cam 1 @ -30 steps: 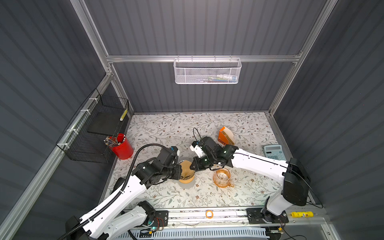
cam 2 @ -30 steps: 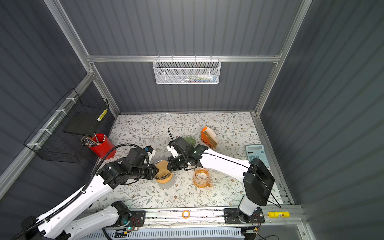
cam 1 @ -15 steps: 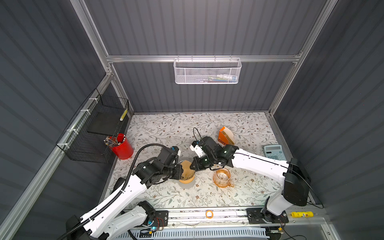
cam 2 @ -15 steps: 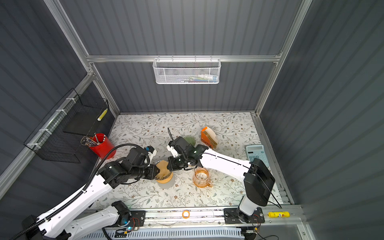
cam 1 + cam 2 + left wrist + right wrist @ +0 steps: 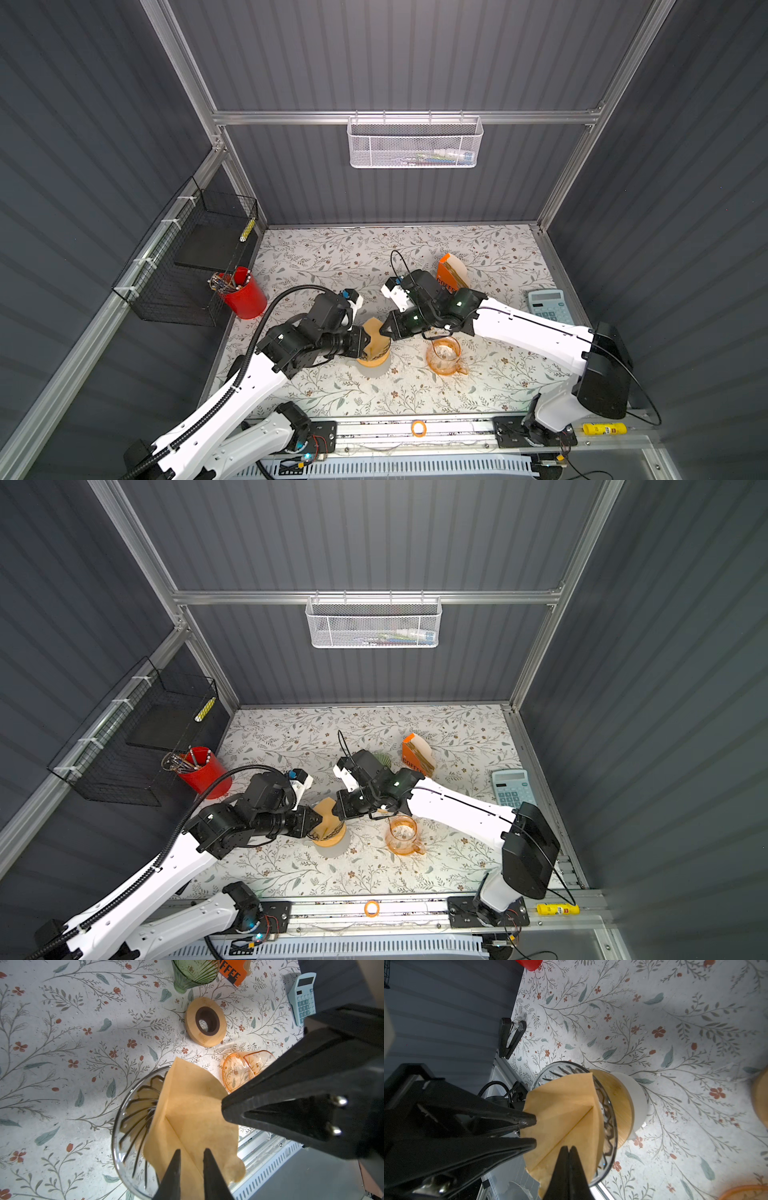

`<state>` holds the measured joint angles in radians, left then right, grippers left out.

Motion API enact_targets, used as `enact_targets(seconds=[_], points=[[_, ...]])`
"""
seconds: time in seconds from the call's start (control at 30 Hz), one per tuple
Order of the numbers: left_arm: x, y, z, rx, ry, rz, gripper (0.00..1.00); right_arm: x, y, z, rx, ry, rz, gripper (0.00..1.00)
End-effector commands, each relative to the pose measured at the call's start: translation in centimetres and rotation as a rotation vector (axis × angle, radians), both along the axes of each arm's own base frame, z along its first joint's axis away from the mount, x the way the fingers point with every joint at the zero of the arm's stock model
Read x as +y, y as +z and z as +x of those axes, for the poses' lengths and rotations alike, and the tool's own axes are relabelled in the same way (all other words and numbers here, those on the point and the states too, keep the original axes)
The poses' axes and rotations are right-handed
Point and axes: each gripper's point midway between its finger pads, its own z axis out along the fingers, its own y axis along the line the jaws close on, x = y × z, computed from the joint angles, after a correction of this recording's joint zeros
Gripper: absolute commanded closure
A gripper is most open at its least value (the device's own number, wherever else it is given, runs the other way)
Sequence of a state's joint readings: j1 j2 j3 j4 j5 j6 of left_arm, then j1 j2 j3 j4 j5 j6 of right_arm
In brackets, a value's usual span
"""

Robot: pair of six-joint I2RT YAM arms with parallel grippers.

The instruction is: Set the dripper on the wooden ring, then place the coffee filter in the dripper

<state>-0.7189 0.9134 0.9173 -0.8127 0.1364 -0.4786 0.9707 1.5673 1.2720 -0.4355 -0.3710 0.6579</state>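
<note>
The right end effector [image 5: 568, 1150] pinches the coffee filter [image 5: 564, 1105] upright in the dripper [image 5: 613, 1132]. The left end effector [image 5: 192, 1153], slightly parted, straddles its edge, probably to spread it.

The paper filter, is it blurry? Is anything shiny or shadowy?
In the left wrist view the coffee filter is sharp and bright, white glints sit on the rim of the dripper, and the right gripper looms as a dark shape. In a top view a soft grey shadow lies beside the dripper.
</note>
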Motion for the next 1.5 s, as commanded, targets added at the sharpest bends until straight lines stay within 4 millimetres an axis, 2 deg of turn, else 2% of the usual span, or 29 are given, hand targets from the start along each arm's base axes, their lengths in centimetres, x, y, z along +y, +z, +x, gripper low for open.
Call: enact_targets(seconds=[0.0, 0.2, 0.67, 1.17, 1.47], points=[[-0.6, 1.0, -0.5, -0.002, -0.035, -0.042, 0.78, 0.4, 1.7, -0.8, -0.007, 0.009, 0.028, 0.96], [-0.3, 0.6, -1.3, 0.023, -0.044, -0.043, 0.78, 0.1, 1.3, -1.8, -0.005, 0.013, 0.002, 0.96], [1.2, -1.2, -2.4, 0.060, -0.018, 0.003, 0.78, -0.9, -0.6, -2.3, -0.029, -0.031, -0.074, 0.96], [1.6, -3.0, -2.3, 0.076, 0.006, 0.029, 0.78, -0.4, -2.4, -1.8, -0.037, -0.038, -0.097, 0.97], [1.9, -3.2, -1.9, 0.077, 0.034, 0.048, 0.78, -0.1, -3.0, -1.6, -0.038, -0.034, -0.111, 0.97]])
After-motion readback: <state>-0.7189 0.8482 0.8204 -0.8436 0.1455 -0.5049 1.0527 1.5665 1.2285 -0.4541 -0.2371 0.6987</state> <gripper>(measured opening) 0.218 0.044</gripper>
